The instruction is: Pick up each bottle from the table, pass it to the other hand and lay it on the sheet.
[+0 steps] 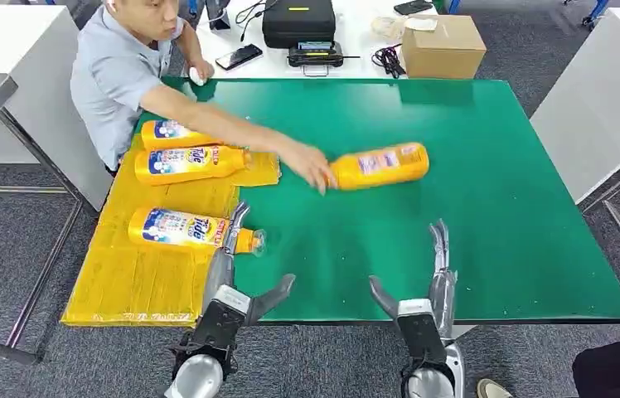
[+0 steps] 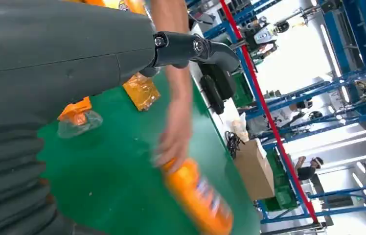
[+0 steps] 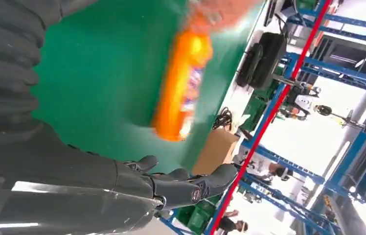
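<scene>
Beyond both empty, spread robot hands — left [image 1: 236, 269], right [image 1: 427, 278] — a person's hand [image 1: 313, 170] holds a bottle [image 1: 377, 166]

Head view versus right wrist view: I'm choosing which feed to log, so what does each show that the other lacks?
Head view alone: three bottles on the yellow sheet, the left hand beside the nearest bottle, and the person's whole arm. Right wrist view, not head view: blue racking and a red bar beyond the table. Both: the green mat, the person's hand on the orange bottle, the cardboard box, and the empty right hand.
</scene>
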Available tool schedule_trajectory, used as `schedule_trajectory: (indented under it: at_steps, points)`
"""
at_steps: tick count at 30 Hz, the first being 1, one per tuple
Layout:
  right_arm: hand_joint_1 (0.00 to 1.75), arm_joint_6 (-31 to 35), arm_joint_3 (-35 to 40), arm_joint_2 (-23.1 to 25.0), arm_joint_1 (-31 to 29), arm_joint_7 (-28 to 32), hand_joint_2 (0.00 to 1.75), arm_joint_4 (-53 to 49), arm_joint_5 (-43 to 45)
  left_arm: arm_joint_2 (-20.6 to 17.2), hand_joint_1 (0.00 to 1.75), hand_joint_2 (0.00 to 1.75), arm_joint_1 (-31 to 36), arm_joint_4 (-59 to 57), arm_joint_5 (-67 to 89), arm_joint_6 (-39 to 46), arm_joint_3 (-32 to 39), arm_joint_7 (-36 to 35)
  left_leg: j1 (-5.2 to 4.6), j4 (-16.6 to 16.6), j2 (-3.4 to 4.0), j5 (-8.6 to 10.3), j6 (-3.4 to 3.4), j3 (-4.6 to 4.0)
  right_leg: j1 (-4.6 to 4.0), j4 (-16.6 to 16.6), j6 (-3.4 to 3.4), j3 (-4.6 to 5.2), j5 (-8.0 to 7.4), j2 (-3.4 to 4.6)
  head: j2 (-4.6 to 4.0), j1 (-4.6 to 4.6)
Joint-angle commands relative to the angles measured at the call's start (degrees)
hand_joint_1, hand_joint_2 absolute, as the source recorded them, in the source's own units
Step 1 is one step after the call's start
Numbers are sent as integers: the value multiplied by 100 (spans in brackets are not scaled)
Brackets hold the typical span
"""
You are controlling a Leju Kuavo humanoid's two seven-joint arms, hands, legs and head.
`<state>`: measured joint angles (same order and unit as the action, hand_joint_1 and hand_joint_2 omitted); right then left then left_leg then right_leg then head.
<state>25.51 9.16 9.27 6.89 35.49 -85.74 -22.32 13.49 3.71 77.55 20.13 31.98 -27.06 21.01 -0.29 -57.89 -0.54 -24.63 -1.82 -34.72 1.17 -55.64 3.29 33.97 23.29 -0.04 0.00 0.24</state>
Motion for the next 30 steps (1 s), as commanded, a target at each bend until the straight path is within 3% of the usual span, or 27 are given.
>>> schedule_trajectory:
  at_steps: [1,2,3,7,12,14,19,30]
  points:
    - [0,1364,382,-102,-90,-621,175,322,-1234,-121,0,175,-174,52,-1425,-503,-99,70,5,4,9,-7,9,17,-6,4,-11,-15,5,6,0,0]
    - [0,1449,181,-67,-83,-864,175,382,-2291,-103,0,175,-207,59,-1599,-479,-55,194,1,5,11,-5,6,15,-2,4,-8,-11,3,9,0,-2]
    - [0,1449,320,-343,-160,-1233,175,573,-2918,-143,0,175,-214,39,-1684,-472,-83,294,5,4,14,-10,10,24,-6,4,-13,-20,6,10,0,0]
    - [0,1407,423,-1099,-398,-2120,175,989,-3769,-282,0,175,-402,320,-1825,-819,-157,408,7,12,13,-5,5,29,-7,20,-8,-30,-1,8,0,-2]
    - [0,1248,366,-1341,-516,-2514,175,1193,-4286,-282,0,175,-488,473,-1583,-777,-181,400,4,7,6,-8,4,27,-5,17,-9,-34,2,6,0,2]
    - [0,1073,375,-1400,-616,-2504,175,1368,-4082,-268,0,175,-502,495,-1224,-649,-242,348,0,8,17,-8,6,22,-2,13,-9,-25,0,16,0,0]
    - [0,645,402,-1492,-909,-2913,175,2177,-4494,-209,0,175,-363,148,-1352,-981,-153,-533,3,9,7,-11,10,33,-7,16,-15,-37,4,5,0,0]
    - [0,621,393,-1497,-958,-2905,175,2249,-4467,-202,0,175,-358,116,-1353,-986,-159,-533,2,7,8,-7,6,22,-4,11,-9,-24,2,5,0,-2]
